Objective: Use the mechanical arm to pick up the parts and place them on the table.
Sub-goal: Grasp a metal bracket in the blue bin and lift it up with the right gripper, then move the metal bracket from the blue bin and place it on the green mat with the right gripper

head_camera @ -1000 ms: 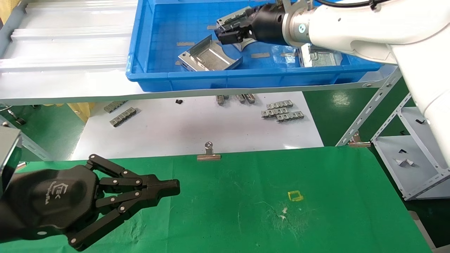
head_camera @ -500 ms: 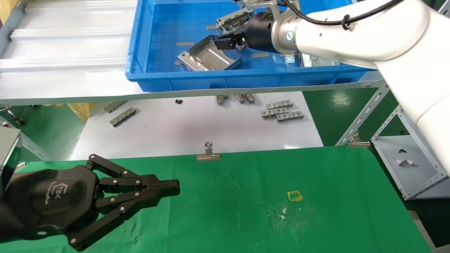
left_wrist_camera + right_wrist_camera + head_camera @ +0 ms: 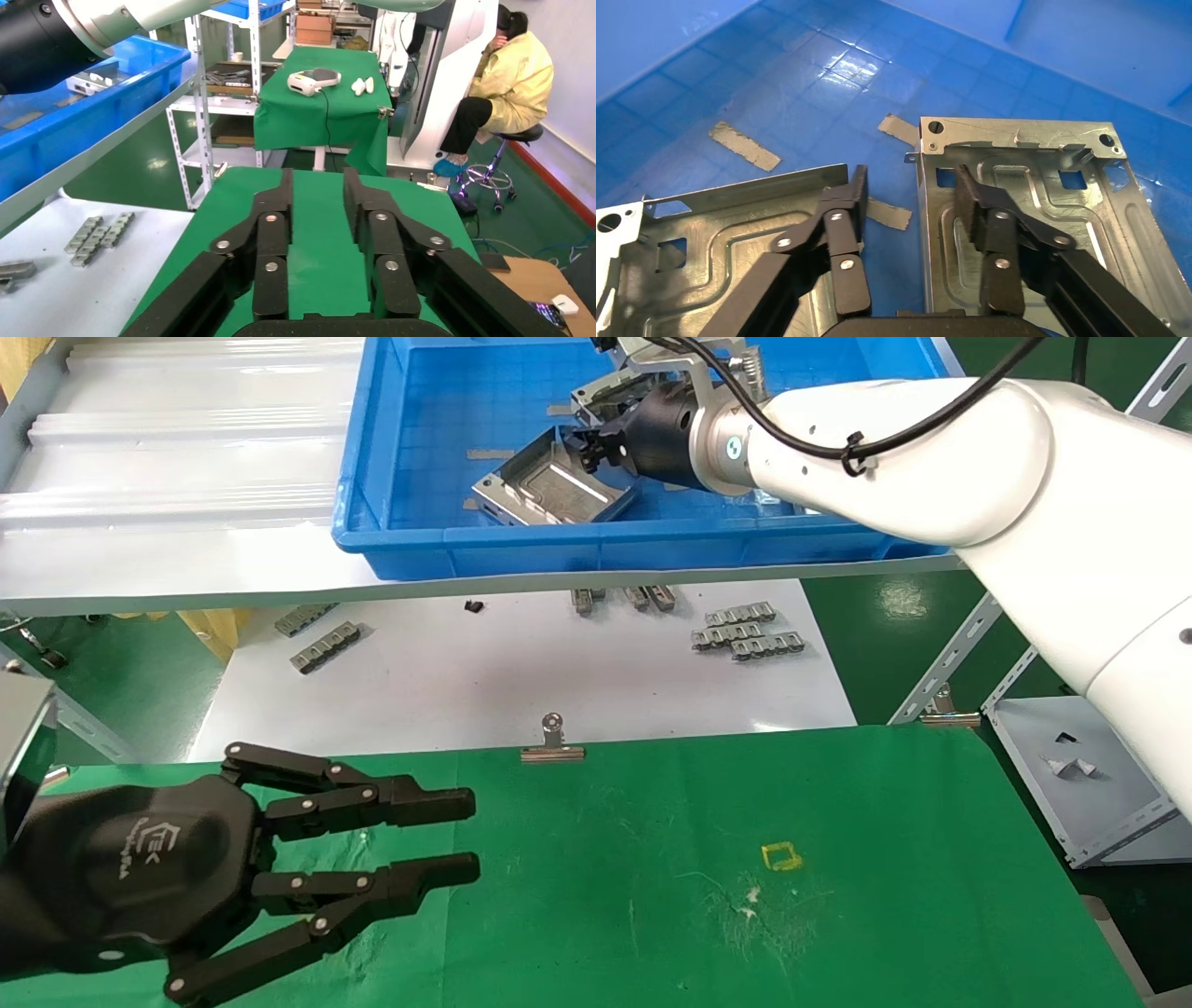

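Three shiny silver brackets lie in the blue bin (image 3: 391, 477): a near one (image 3: 545, 491), a far one (image 3: 610, 393) and another toward the bin's right end. My right gripper (image 3: 591, 444) is low in the bin between the first two. In the right wrist view it (image 3: 910, 181) is open and empty. One finger is over the embossed bracket (image 3: 1046, 175), the other is by the flange of the second bracket (image 3: 708, 239), and one bracket's side flange stands between them. My left gripper (image 3: 466, 833) is open and empty above the green table (image 3: 838, 915) at its near left, and it also shows in the left wrist view (image 3: 316, 179).
The bin stands on a grey ribbed shelf (image 3: 186, 449). Below it a white board (image 3: 521, 672) carries small grey toothed strips (image 3: 745, 631). A metal clip (image 3: 553, 742) holds the cloth's far edge. A yellow square outline (image 3: 780, 856) marks the cloth. A grey rack (image 3: 1080, 775) stands at the right.
My left gripper was shut and has opened. My right gripper has moved left and lower in the bin, up to the near bracket.
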Robot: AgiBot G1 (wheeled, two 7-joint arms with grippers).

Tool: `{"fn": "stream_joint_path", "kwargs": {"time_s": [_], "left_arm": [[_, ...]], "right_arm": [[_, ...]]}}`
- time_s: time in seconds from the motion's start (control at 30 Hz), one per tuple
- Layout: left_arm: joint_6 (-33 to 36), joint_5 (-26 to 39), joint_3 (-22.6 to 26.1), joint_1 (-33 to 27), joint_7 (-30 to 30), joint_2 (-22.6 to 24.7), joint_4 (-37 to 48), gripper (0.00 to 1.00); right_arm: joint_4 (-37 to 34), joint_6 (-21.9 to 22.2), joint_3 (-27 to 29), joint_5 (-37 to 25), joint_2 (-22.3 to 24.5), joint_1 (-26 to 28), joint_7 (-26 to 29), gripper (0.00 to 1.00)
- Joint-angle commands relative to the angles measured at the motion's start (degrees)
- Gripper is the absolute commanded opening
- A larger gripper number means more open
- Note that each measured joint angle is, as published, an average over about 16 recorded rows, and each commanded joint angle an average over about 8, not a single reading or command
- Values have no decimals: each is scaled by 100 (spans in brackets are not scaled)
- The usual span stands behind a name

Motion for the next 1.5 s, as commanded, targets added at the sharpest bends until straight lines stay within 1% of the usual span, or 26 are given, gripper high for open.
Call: {"fn": "stream_joint_path", "kwargs": {"time_s": [0.03,0.3,0.53,0.77,0.93,1.07,1.2,1.37,1.5], "left_arm": [[0,0,0,0,0,0,0,100],[-1,-1,2,0,1,-1,0,100],[-2,-2,4,-1,2,-1,0,100],[-2,-3,5,-1,3,-2,0,100],[-3,-4,6,-1,3,-2,0,100],[-3,-5,7,-2,3,-3,0,100],[-3,-5,8,-2,4,-3,0,100],[-4,-6,9,-2,4,-4,0,100],[-4,-7,10,-2,5,-4,0,100]], "right_arm": [[46,67,-143,-46,2,23,192,0],[103,202,-536,-173,16,99,627,0],[141,301,-708,-130,41,193,739,0],[291,298,-673,173,128,303,519,0],[605,167,-502,537,370,431,48,0],[1091,-138,-324,883,806,542,-506,0],[1715,-617,-155,1250,1421,619,-1138,0],[2492,-1422,81,1836,2257,657,-2017,0],[2881,-2202,323,2456,2860,653,-2815,0]]}}
